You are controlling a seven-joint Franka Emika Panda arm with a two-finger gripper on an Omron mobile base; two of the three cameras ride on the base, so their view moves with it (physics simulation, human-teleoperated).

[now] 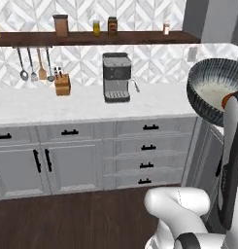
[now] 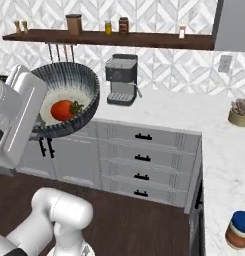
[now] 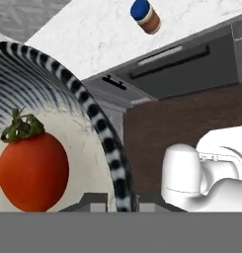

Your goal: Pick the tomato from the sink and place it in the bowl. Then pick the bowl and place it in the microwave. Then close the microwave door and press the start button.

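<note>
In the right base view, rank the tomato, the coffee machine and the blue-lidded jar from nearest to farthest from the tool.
1. tomato, inside the bowl the tool carries, left.
2. coffee machine, on the back counter, centre.
3. blue-lidded jar, on the side counter, far lower right.

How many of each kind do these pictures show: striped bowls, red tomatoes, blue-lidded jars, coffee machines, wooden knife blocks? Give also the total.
dark striped round bowl: 1
small glossy red tomato: 1
blue-lidded jar of reddish-brown contents: 1
grey coffee machine: 1
wooden knife block: 1
Total: 5
</note>
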